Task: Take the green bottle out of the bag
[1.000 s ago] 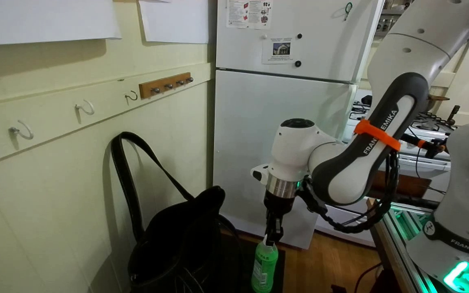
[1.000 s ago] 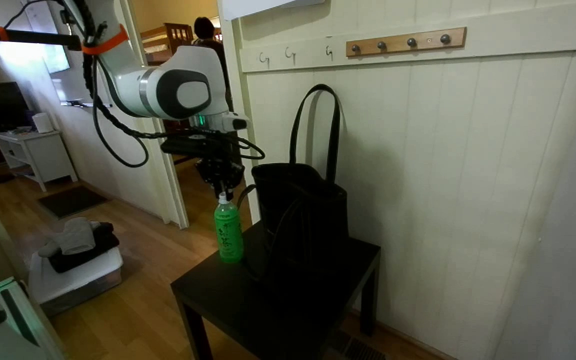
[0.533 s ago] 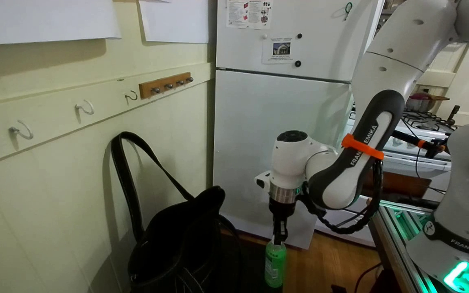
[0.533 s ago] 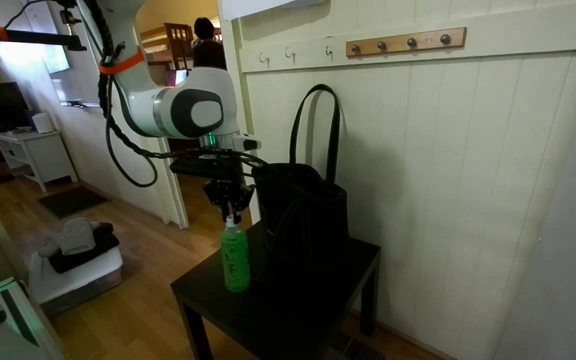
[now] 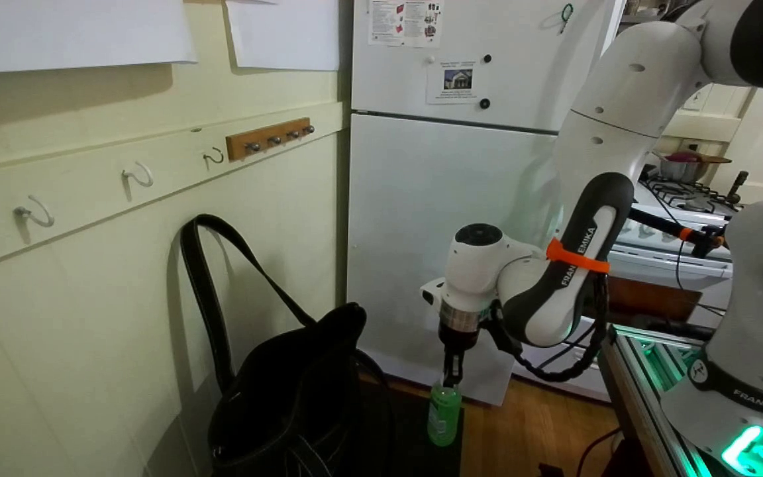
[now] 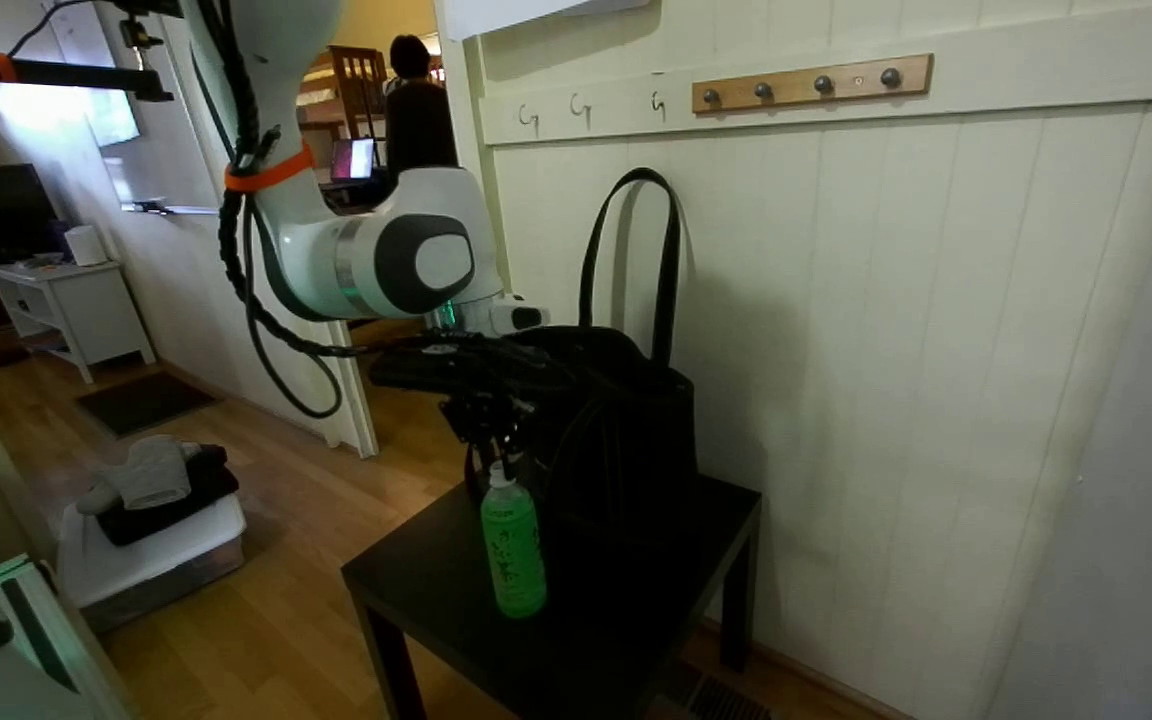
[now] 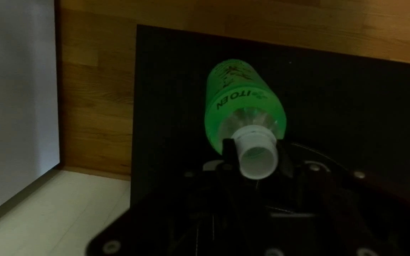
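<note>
Setting the green bottle (image 6: pixel 513 552) down well likely needs full base contact with the black table (image 6: pixel 426 575) beneath the pincer (image 7: pixel 255 147), which pinches its white top (image 6: pixel 498 476), before any release.

ITOEN on bottle (image 7: pixel 245 97), FRANKA on arm (image 5: pixel 610 192)

Green bottle (image 7: pixel 245 93) between 2 black fingers (image 7: pixel 230 150)

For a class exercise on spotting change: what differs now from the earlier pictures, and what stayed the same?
In an exterior view, the bright green plastic bottle has moved down and rightward across the picture, still gripped in the black two-fingered tool. Nothing was newly grasped or released. The large black fabric tote bag and black rectangular table stayed put.
</note>
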You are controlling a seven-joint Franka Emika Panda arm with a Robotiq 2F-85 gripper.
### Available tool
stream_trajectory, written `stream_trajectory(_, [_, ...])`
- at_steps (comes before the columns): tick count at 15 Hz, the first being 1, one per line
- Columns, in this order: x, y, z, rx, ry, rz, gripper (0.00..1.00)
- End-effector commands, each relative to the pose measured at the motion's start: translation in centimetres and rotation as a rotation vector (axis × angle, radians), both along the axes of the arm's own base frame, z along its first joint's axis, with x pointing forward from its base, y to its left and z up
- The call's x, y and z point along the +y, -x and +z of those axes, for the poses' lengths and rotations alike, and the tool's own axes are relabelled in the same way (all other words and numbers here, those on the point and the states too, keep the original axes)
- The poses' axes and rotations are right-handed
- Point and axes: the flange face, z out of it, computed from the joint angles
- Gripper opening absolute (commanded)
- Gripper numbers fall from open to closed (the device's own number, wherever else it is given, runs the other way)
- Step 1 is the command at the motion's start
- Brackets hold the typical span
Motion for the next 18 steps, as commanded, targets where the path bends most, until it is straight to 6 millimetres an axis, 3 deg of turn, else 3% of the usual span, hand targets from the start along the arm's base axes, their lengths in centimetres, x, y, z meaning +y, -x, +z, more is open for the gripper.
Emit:
stream_trajectory(1, [0.0, 0.0, -1.8, -0.063, 0.000, -0.038, 0.08])
stream_trajectory(11, [0.6, 0.7, -6.1, -0.136, -0.096, -0.126, 0.08])
stream_trajectory(18, [0.1, 0.3, -7.6, -0.100, -0.119, -0.165, 0.08])
